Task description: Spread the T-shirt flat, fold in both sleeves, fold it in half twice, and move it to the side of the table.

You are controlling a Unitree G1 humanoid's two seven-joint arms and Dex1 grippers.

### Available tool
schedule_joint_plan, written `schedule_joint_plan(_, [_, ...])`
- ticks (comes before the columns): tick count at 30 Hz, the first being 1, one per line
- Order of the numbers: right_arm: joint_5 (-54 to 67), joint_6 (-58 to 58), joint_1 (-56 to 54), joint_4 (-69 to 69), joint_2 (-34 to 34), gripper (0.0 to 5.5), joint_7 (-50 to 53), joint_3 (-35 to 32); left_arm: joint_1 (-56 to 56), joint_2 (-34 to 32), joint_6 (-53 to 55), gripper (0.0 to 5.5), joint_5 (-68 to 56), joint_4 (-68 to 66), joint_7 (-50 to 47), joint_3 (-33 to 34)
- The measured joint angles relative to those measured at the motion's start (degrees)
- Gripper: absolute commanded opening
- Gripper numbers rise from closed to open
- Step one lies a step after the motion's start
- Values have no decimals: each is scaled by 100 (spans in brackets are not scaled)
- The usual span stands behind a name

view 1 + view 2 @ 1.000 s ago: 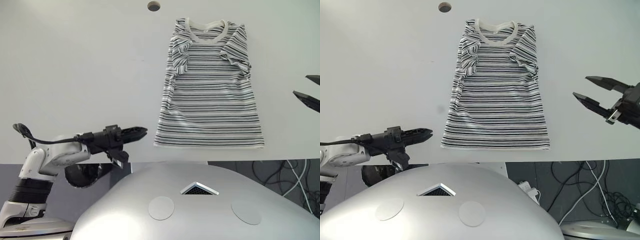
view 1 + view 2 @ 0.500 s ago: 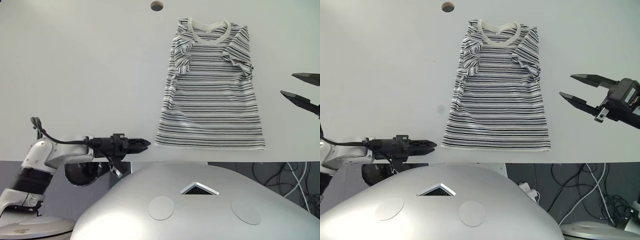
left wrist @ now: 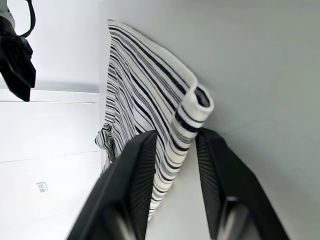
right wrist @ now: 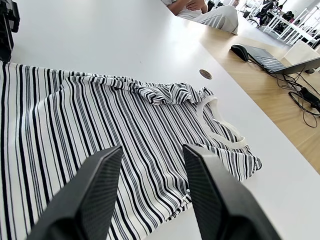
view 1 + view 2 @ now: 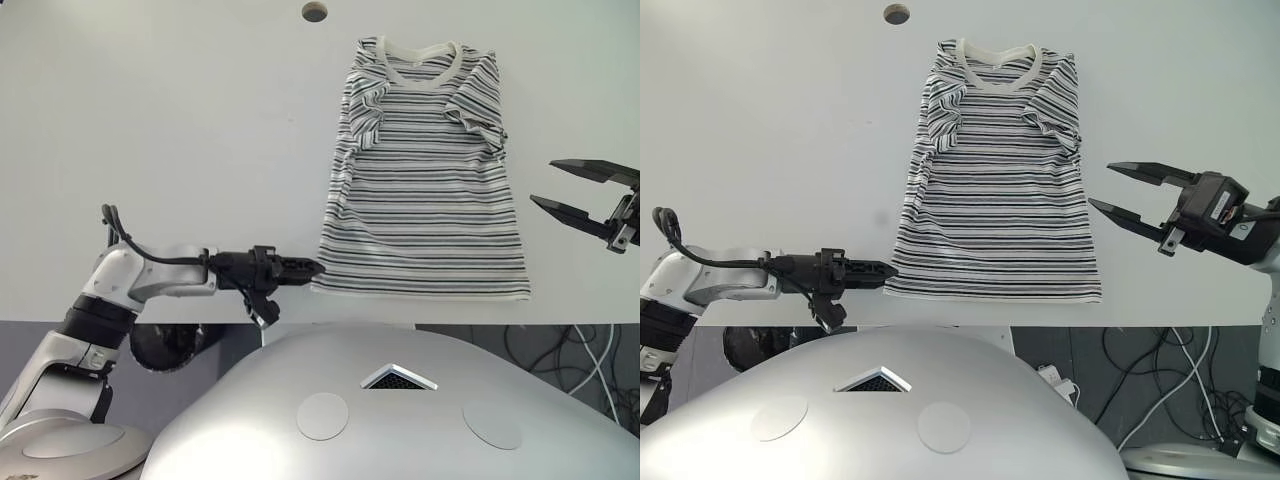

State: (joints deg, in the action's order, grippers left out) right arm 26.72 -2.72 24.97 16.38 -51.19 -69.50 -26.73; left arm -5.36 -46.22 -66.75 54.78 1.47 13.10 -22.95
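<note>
1. Left gripper (image 5: pixel 316 267) is held low at the table's (image 5: pixel 150 120) near edge, fingers (image 3: pixel 135 190) narrowly parted around the T-shirt's (image 5: pixel 420 190) left hem corner.
2. Right gripper (image 5: pixel 1100 186) is held wide open just beside the T-shirt's right side.
3. The striped T-shirt is laid flat, sleeves folded in, hem along the near edge.
4. A round hole (image 5: pixel 314 12) is set by the far edge.

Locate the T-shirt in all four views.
Left eye: T-shirt right of centre, collar far.
Right eye: centre.
Left wrist: hem corner inside the left gripper.
Right wrist: spread out past the right gripper.
Shared landmark: round table hole beyond the collar.
</note>
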Motion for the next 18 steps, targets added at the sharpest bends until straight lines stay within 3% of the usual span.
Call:
schedule_joint_plan(6, [-8, -19, -18, -23, 11, 229, 4, 107, 385, 24, 21, 142, 48, -130, -77, -385])
schedule_joint_plan(14, [-251, -175, -47, -554, 28, 229, 83, 210, 569, -14, 160, 58, -474, -278, 80, -613])
schedule_joint_plan(18, [-460, -260, -30, -1611, 0, 229, -34, 198, 553, -36, 257, 21, -710, -271, 167, -616])
